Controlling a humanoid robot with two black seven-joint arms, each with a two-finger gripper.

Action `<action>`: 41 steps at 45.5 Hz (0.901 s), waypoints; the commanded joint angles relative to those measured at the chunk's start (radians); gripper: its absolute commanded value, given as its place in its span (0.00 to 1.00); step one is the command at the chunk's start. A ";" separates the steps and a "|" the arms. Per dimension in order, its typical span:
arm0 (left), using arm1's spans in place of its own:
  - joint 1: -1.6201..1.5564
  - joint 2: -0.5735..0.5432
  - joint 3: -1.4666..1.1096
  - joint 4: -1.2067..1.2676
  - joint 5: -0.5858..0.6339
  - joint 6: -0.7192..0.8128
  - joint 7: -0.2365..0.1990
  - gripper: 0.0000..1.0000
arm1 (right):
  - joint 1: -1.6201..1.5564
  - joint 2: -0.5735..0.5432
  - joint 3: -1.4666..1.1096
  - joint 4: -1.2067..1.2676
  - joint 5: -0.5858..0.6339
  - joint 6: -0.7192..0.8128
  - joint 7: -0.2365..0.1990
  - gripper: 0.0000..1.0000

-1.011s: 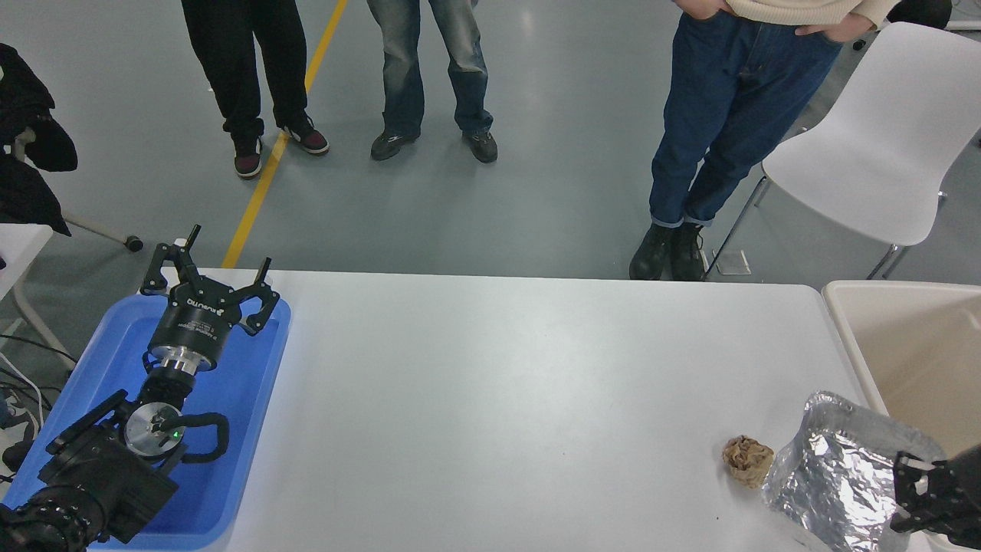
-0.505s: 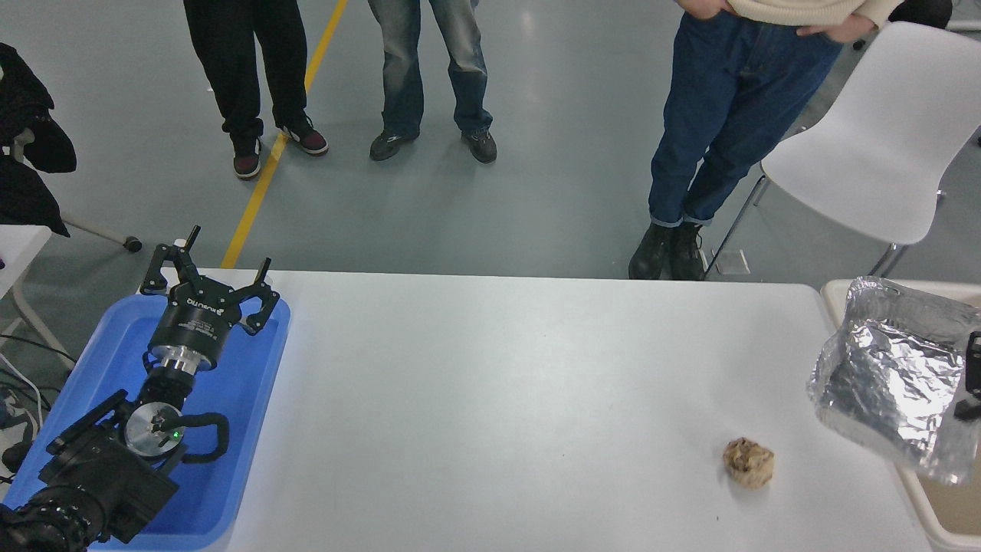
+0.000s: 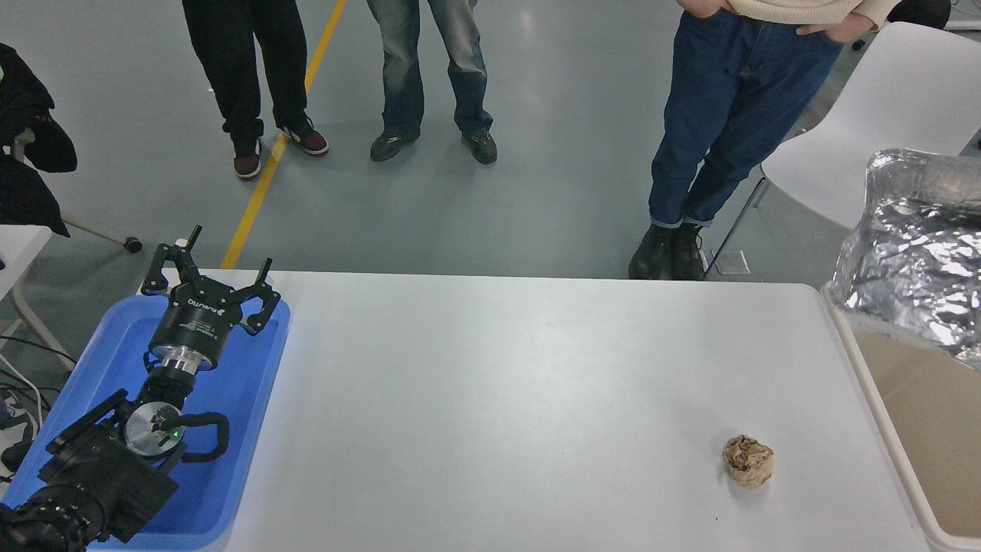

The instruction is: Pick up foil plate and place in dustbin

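The foil plate (image 3: pixel 916 253), crinkled shiny silver, hangs in the air at the right edge, tilted, above the far end of the dustbin (image 3: pixel 881 418). The dustbin is beige with a tan inside and stands just past the table's right end; only its left part shows. The right gripper is out of the picture, so what holds the plate is hidden. The left gripper (image 3: pixel 211 264) is parked open and empty over the blue tray (image 3: pixel 253 383) at the lower left.
A small crumpled brown paper ball (image 3: pixel 748 461) lies on the white table (image 3: pixel 498 399) near its right front. Three people stand at the far side. A white chair (image 3: pixel 881 100) stands behind the dustbin.
The foil plate has risen from the table's right front corner, moved up and away, and now hangs over the dustbin's far end. The right gripper has left the picture. The left arm has not moved.
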 commanded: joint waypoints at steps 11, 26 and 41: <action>0.000 0.000 0.000 0.000 0.000 0.001 0.000 1.00 | 0.040 0.027 -0.048 -0.012 0.004 0.001 0.001 0.00; 0.000 0.000 0.000 0.001 0.000 0.001 0.000 1.00 | -0.081 -0.013 -0.075 -0.058 -0.011 0.001 0.000 0.00; 0.000 0.000 0.000 0.001 0.000 0.001 0.000 1.00 | -0.454 -0.093 0.059 -0.095 -0.010 -0.384 0.001 0.00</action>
